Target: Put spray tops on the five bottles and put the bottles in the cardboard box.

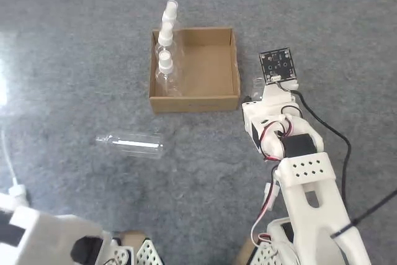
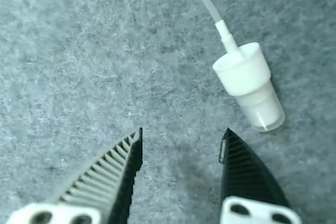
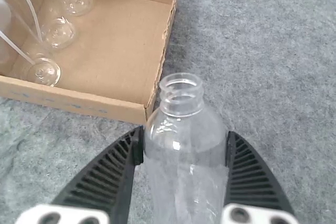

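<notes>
A grey carpet (image 1: 74,60) covered the whole table. My right arm (image 1: 298,153), white with black cables, stretched up the right side of the high view and ended just beside the right front corner of the cardboard box (image 1: 195,103). My left arm (image 1: 37,240) sat low in the near left corner.

The cardboard box was shallow, open-topped and roughly square, and it lay toward the far middle of the carpet. Three capped bottles (image 1: 167,69), clear plastic with white spray heads, stood upright in a row along its left wall. Their round bases and thin dip tubes showed in the right wrist view.

A fourth clear bottle, the lying bottle (image 1: 131,144), rested on its side on the carpet, well apart from the box on the side nearer my arms. Its neck was bare.

My right gripper (image 3: 183,135) pinched the uncapped bottle (image 3: 181,150) between both ribbed fingers. The bottle's mouth was open, and it sat just outside the box's corner (image 3: 152,108).

My left gripper (image 2: 182,132) was spread wide over bare carpet, pinching nothing. A white spray top (image 2: 247,85) lay on the carpet near one finger, not between the two, with its dip tube trailing away.
</notes>
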`<state>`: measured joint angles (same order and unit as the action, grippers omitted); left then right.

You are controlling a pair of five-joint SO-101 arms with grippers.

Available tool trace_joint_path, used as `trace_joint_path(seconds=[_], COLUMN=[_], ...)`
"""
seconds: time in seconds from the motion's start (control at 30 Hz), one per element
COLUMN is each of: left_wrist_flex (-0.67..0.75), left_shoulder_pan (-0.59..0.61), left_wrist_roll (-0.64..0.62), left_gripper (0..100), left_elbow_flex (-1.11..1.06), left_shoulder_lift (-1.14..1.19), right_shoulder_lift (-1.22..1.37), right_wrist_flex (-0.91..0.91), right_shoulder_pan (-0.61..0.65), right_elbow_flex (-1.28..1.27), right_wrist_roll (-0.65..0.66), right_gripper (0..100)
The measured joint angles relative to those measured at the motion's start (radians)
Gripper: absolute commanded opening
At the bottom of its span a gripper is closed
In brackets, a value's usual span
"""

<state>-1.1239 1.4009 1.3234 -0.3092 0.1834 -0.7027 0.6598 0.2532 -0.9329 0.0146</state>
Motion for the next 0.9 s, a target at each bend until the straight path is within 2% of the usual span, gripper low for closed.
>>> trace_joint_path(seconds=[0.43, 0.9], left_wrist_flex=[-0.012, -0.012], left_shoulder_pan=[-0.074, -0.239], left_wrist_roll=[-0.003, -0.204], left_gripper=[22, 22], left_elbow_flex=[-0.040, -0.044], left_shoulder_lift=[0.071, 0.071], right_shoulder_lift=[0.000, 0.000], right_wrist_flex=[0.000, 0.000], right_shoulder_pan=[0.000, 0.000], right_elbow_flex=[0.000, 0.000], right_wrist_roll=[0.000, 0.000], right_gripper=[16.5, 16.5])
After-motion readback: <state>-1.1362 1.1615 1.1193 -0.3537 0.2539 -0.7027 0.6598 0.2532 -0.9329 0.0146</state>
